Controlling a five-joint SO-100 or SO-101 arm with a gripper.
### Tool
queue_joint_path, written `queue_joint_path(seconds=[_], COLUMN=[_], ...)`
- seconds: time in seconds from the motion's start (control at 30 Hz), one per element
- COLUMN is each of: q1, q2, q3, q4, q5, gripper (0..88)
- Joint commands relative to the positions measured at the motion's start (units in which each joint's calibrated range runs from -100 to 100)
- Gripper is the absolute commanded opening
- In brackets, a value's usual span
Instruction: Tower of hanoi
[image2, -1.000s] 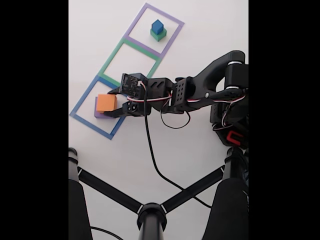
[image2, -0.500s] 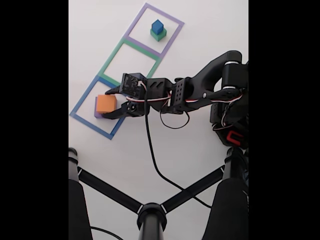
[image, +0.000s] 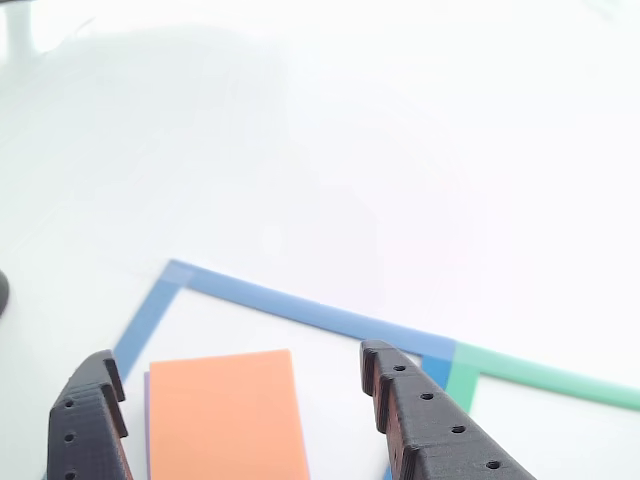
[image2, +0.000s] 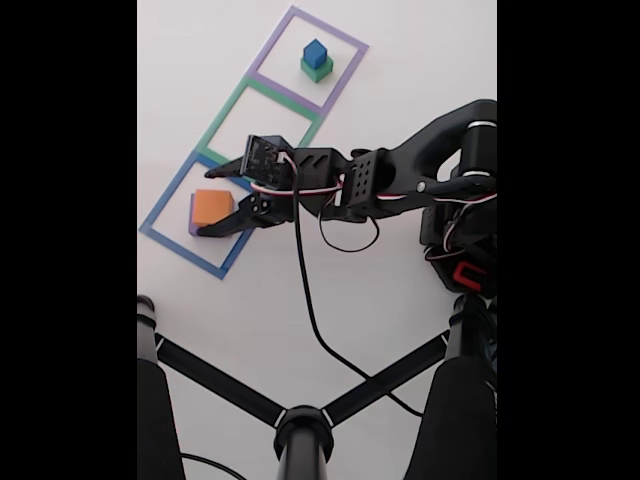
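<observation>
In the fixed view the white surface (image2: 400, 50) is smooth and bare in most places. Three flat tape squares lie on it in a slanted row. At the left is the blue tape square (image2: 160, 205). Inside it sits the orange block (image2: 211, 206). It is soft-looking and dull, with a flat square top. It rests on the purple block (image2: 192, 226), which peeks out as a thin edge at 9 o'clock and 6 o'clock of the orange one. There is a strip of bare white between the blocks and the blue tape all around.

The pincer (image2: 208, 201) is black plastic. It is spread wide, with one finger on each side of the orange block. It holds nothing. In the other view the fingers (image: 425, 425) have bumpy, toothed inner edges with small round holes, and white gaps show between them and the orange block (image: 225, 415).

Next along the row is the green tape square (image2: 228, 115), with plain white inside. At 1 o'clock from it is the purple tape square (image2: 345, 40). The green block (image2: 320, 71) sits there with the small blue cube (image2: 316, 53) on top, well apart from the arm.
</observation>
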Motion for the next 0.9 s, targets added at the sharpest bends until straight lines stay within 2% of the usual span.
queue_joint_path(seconds=[0.0,0.27,0.33,0.7,0.87], q1=[2.7,7.8,9.6,23.5,29.2], q2=[-15.2,-31.9,-32.2,-28.5,-27.8], q3=[-5.2,-21.6,-29.4,-64.1,-72.4], q4=[21.4,67.0,77.1,113.8,121.8], q5=[0.0,0.0,0.0,0.0,0.0], gripper=[16.3,0.4,0.1,0.0,0.0])
